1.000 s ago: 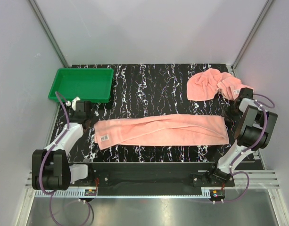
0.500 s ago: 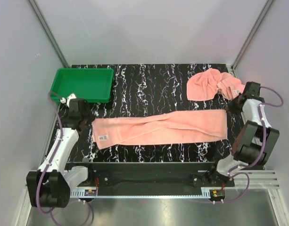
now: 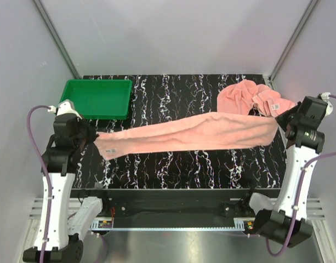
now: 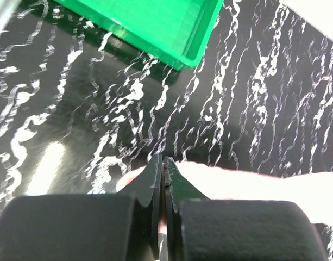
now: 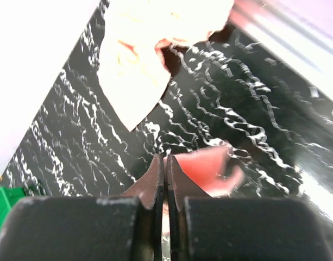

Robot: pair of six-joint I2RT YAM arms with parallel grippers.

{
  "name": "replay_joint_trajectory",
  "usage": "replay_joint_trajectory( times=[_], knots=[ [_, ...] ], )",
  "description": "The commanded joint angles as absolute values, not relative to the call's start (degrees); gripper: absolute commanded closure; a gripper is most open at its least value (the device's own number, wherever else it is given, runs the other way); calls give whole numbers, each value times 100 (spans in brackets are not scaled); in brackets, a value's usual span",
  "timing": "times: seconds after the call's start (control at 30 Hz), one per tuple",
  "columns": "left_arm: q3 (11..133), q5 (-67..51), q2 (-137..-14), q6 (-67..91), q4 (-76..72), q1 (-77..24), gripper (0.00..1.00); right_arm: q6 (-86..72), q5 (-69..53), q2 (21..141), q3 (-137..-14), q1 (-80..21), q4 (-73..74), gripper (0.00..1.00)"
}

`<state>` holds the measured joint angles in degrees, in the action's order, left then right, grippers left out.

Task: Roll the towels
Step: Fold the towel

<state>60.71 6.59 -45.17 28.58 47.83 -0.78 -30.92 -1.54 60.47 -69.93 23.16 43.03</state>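
The long towel (image 3: 184,134) spans the middle of the overhead frame, stretched above the black marbled surface (image 3: 173,90). The left claw (image 4: 164,161) is clamped on its left end, and the right claw (image 5: 165,160) is clamped on its right end. The crumpled towel (image 3: 239,97) lies at the upper right of the frame.

This is a robotics lab test cell. In the top view, plain pale walls (image 3: 173,33) joined by metal posts (image 3: 57,38) at the upper left and upper right enclose a black marbled table (image 3: 178,93). Along the bottom edge, a slotted metal rail (image 3: 173,224) carries a left arm (image 3: 55,186) and a right arm (image 3: 294,175) with exposed purple cables (image 3: 29,121). A green tray (image 3: 96,98) sits at the upper left.
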Motion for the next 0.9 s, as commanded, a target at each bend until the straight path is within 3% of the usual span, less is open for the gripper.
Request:
replay_joint_trajectory(
  times=[0.0, 0.17, 0.37, 0.6, 0.87],
  knots=[
    [6661, 843, -4176, 2321, 5685, -44, 100, -3112, 631, 5303, -7014, 2364, 4693, 100],
    [7224, 1335, -3894, 2031, 6240, -44, 100, -3172, 958, 4852, -6820, 2654, 4886, 100],
    [6663, 1408, -3928, 2092, 5925, -70, 100, -3278, 256, 5307, -6320, 3014, 4624, 100],
    [5660, 923, -5482, 2259, 4940, -9, 100, -3831, -903, 7141, -5616, 2989, 3499, 100],
    [6922, 748, -8362, 2021, 4412, 378, 100, -3735, -756, 9638, -6837, 2584, 2954, 100]
  ],
)
